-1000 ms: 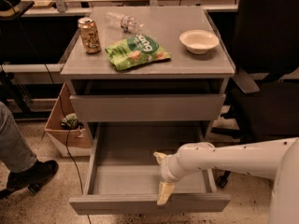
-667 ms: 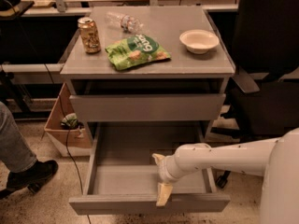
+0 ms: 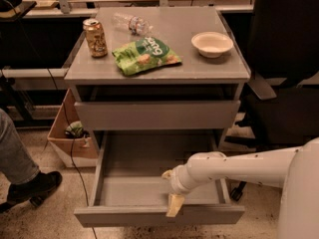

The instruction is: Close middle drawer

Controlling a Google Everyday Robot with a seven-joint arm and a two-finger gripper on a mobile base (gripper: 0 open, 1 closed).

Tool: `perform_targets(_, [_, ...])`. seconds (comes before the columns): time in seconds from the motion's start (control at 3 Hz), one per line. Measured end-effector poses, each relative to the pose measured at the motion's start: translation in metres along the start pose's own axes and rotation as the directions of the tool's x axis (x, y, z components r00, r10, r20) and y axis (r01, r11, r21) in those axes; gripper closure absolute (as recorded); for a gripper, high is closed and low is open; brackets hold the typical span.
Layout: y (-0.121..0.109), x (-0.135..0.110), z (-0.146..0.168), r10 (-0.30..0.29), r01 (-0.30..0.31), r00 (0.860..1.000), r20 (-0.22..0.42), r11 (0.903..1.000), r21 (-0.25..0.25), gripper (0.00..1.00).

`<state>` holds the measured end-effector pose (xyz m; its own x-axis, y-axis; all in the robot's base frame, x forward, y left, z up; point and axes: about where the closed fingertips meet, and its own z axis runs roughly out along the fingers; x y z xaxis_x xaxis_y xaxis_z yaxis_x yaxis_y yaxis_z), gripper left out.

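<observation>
On the far left a person's shoe rests on the floor, and next to it is a cardboard box with a thin black cord hanging down past it. Up on the grey surface of the cabinet there is a gold can, a clear water bottle lying on its side, a green chip bag and a small white bowl. Below the surface the top drawer is nearly shut. The middle drawer is pulled far out toward us, and its tray looks empty. The white arm comes in from the right. Its tan tool points down and sits on the top edge of the middle drawer's front, a little right of the middle. I cannot tell how far open the tool is, and I see nothing held in it. I think the push has not really begun yet. The tool only touches a thin edge, so it could slip off over the top and the drawer would stay out. If the tip hangs inside the tray, it could get pinched under the top drawer as the tray slides in. The cord runs close to the drawer's left corner and might catch. Compared with a second ago, the drawer is just as far out and the tool is in almost the same spot. The thick white part of the robot at the right edge now fills more of the view.
</observation>
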<state>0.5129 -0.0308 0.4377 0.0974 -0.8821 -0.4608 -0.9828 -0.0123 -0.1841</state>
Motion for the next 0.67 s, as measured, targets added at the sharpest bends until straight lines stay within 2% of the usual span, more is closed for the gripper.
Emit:
perform_targets(0.33, [-0.0005, -0.0041, -0.0087, 0.0, 0.0, 1.0, 0.0, 1.0, 0.0, 0.71])
perform_targets(0.67, [0.0001, -0.0043, -0.0088, 0.0, 0.0, 1.0, 0.0, 1.0, 0.0, 0.92])
